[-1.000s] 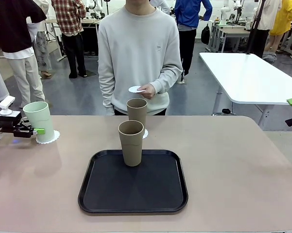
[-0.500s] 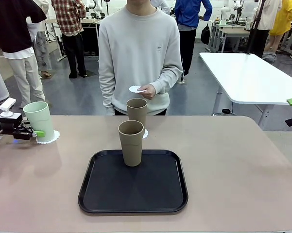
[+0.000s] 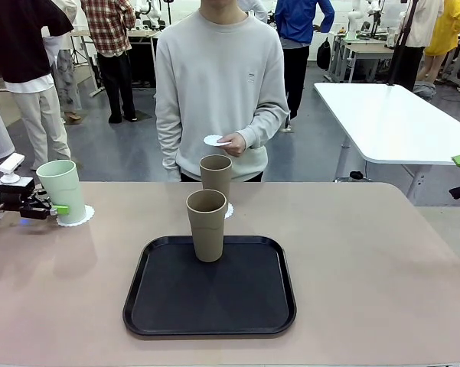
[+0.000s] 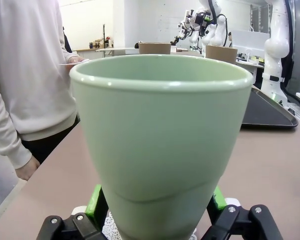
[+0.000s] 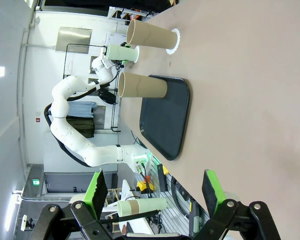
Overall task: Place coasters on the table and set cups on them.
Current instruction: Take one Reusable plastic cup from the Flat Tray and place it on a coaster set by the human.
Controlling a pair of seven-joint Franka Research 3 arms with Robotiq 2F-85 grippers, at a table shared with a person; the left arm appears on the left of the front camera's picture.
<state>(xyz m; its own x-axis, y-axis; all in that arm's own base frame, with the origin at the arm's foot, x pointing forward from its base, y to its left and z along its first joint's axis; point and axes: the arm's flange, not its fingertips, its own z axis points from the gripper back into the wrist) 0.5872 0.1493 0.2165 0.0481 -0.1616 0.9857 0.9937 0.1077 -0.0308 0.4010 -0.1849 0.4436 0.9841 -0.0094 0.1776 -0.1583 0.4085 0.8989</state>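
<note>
Front view: my left gripper point(image 3: 57, 208) is sitting at the table's point(image 3: 367, 252) far left, jaws wide around the mint cup point(image 3: 61, 187), which is standing on a coaster point(image 3: 88, 212). One brown cup point(image 3: 216, 176) is resting on a second coaster point(image 3: 229, 211), far centre. Another brown cup point(image 3: 207, 223) is standing on the tray point(image 3: 168, 306). The person's hand point(image 3: 236, 142) is holding a third coaster point(image 3: 213, 141). My right gripper's point(image 5: 154, 192) jaws are gaping wide, empty.

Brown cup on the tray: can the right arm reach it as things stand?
Probably yes: the right gripper is open, and only bare table lies between it and the brown cup on the tray.
</note>
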